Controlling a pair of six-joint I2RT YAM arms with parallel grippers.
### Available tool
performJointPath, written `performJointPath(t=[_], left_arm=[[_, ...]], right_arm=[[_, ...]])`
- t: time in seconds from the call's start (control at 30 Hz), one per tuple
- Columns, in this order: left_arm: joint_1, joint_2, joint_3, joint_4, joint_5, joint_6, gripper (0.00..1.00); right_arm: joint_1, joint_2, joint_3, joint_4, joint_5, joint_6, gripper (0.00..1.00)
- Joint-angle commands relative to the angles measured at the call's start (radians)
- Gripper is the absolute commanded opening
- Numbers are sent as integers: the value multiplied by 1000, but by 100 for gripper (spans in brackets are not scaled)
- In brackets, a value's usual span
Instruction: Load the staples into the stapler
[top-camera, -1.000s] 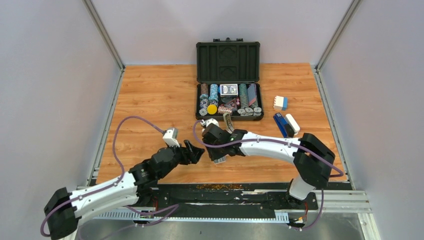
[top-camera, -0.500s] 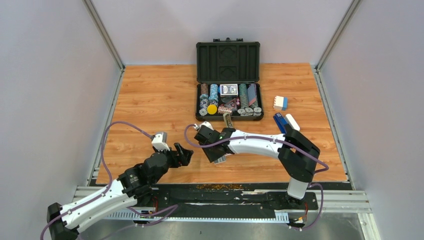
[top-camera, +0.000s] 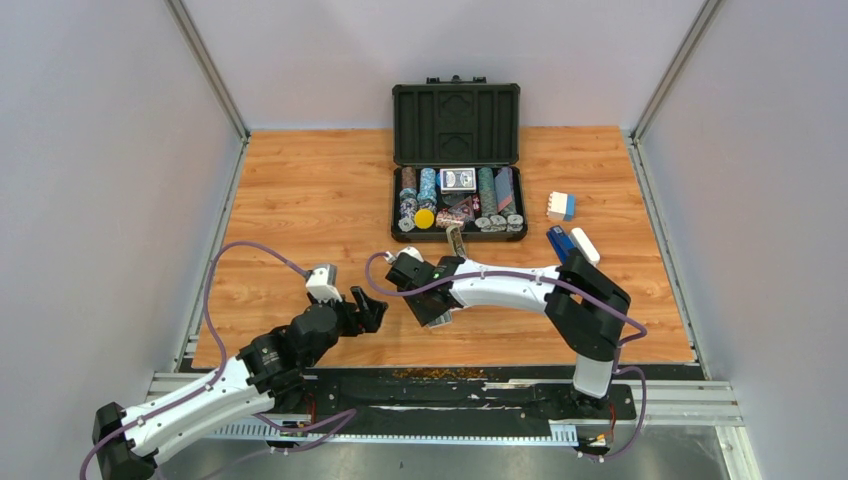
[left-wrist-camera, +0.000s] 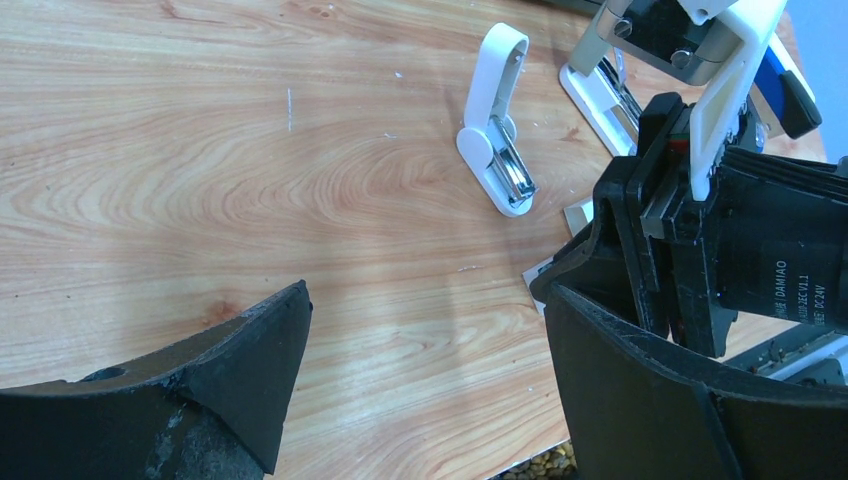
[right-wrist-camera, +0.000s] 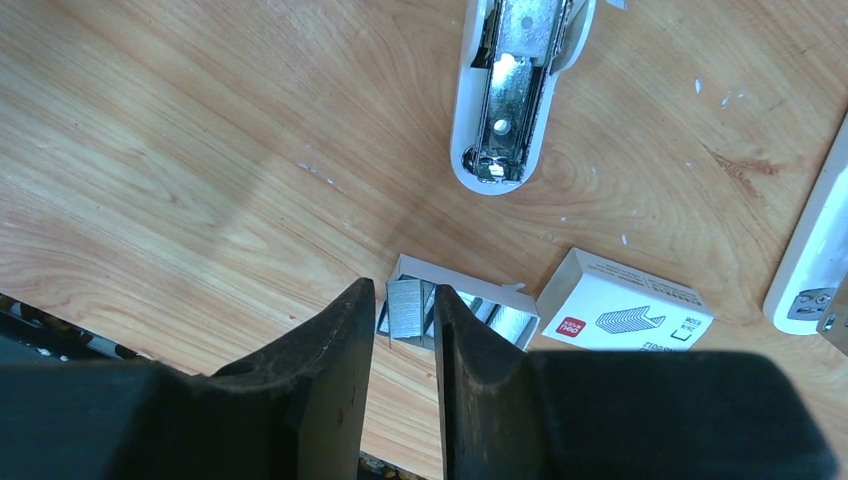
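The staples lie in a small white tray (right-wrist-camera: 478, 312) on the table, with its printed sleeve (right-wrist-camera: 625, 312) beside it. My right gripper (right-wrist-camera: 400, 295) is over the tray's left end. Its jaws are nearly together on one silvery strip of staples (right-wrist-camera: 405, 308). The stapler (top-camera: 456, 241), slim and white, stands tilted in front of the case, and its pale base (left-wrist-camera: 598, 92) shows behind the right gripper. My left gripper (left-wrist-camera: 425, 330) is wide open over bare wood to the left, holding nothing. In the top view the left gripper (top-camera: 368, 308) is apart from the right gripper (top-camera: 437, 312).
A small white stapler (right-wrist-camera: 510, 90) lies open just beyond the tray, its metal channel showing. It also appears in the left wrist view (left-wrist-camera: 497, 130). An open black case of poker chips (top-camera: 457, 165) stands at the back. A dark blue stapler (top-camera: 563, 247) and a white-and-blue box (top-camera: 561, 205) lie at the right.
My left arm has drawn back to the left and toward the near edge, and its jaws have widened. My right arm has shifted slightly left and its jaws have narrowed.
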Motion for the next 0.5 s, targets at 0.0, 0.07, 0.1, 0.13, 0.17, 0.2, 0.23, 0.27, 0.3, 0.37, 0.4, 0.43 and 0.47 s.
performJointPath(t=[0.0, 0.07, 0.1, 0.13, 0.17, 0.2, 0.23, 0.27, 0.3, 0.37, 0.4, 0.43, 0.47], left_arm=[[-5, 1, -7, 43, 3, 15, 94], [-4, 3, -8, 54, 10, 21, 94], [-4, 2, -9, 58, 13, 23, 94], [-4, 2, -11, 64, 15, 24, 94], [-4, 3, -13, 69, 20, 24, 94], [-4, 4, -13, 75, 21, 25, 94], [-5, 5, -13, 81, 25, 28, 94], [-4, 5, -15, 88, 29, 32, 94], [-4, 6, -16, 98, 34, 36, 94], [-4, 9, -17, 120, 49, 47, 94], [-4, 12, -19, 132, 57, 52, 94], [-4, 16, -19, 142, 66, 60, 94], [-4, 20, -19, 155, 74, 66, 94]], right_arm=[[5, 9, 41, -6, 14, -12, 28], [5, 8, 41, -6, 15, -13, 27], [5, 6, 40, -6, 16, -14, 26], [5, 3, 40, -7, 16, -15, 25], [5, -1, 38, -6, 15, -15, 24], [5, -7, 37, -6, 16, -15, 23], [5, -16, 36, -5, 16, -15, 22], [5, -25, 32, -1, 16, -16, 22], [6, -35, 29, 2, 15, -17, 21], [5, -57, 18, 14, 14, -19, 19], [6, -69, 12, 21, 12, -19, 19], [6, -79, 5, 27, 12, -20, 18], [5, -90, -2, 34, 11, -19, 18]])
